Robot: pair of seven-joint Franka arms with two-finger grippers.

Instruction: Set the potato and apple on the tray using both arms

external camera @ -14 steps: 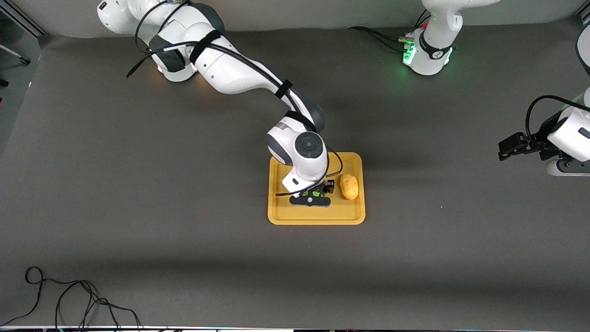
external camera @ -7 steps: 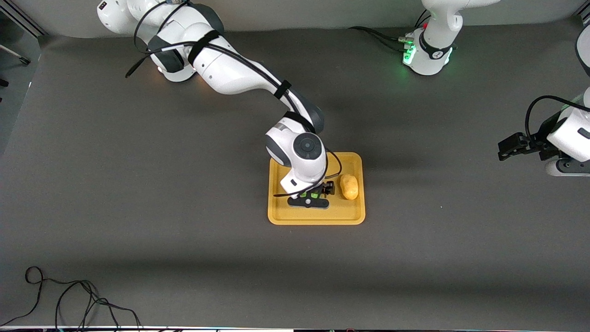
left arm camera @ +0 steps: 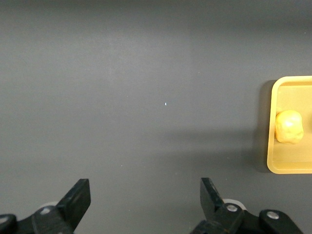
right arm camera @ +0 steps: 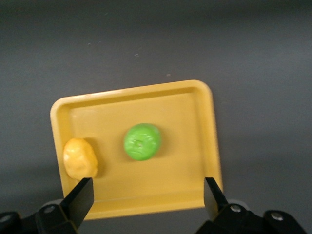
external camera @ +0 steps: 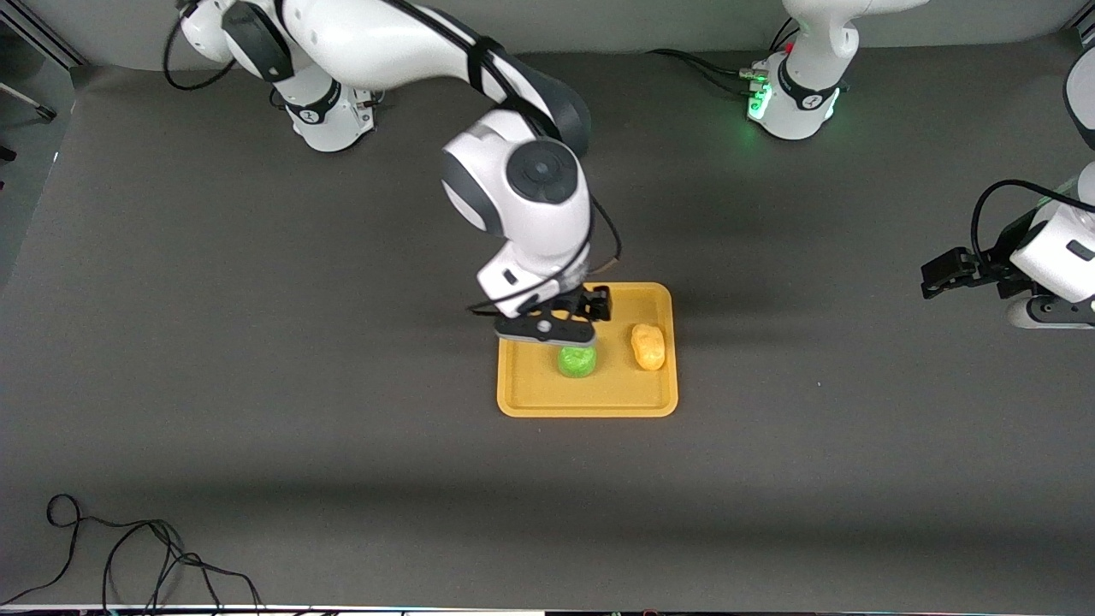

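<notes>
The yellow-orange tray (external camera: 530, 402) lies mid-table. The green apple (external camera: 577, 360) and the yellow-orange potato (external camera: 648, 346) rest on it side by side, the potato toward the left arm's end. My right gripper (external camera: 552, 332) is open and empty, raised above the tray's edge over the apple. In the right wrist view its open fingers (right arm camera: 148, 195) frame the tray (right arm camera: 131, 92), with the apple (right arm camera: 142, 141) and potato (right arm camera: 80, 157) below. My left gripper (external camera: 928, 278) is open and empty and waits over bare table at the left arm's end. Its wrist view (left arm camera: 145, 195) shows the tray's corner (left arm camera: 271, 146) and the potato (left arm camera: 289, 126).
Dark grey mat covers the table. A loose black cable (external camera: 128, 556) lies at the near corner toward the right arm's end. The arm bases (external camera: 791, 94) stand along the table's farthest edge.
My right gripper has let go of the apple and risen from the tray, drawing back toward its base. The apple now sits uncovered on the tray. The left arm has barely moved.
</notes>
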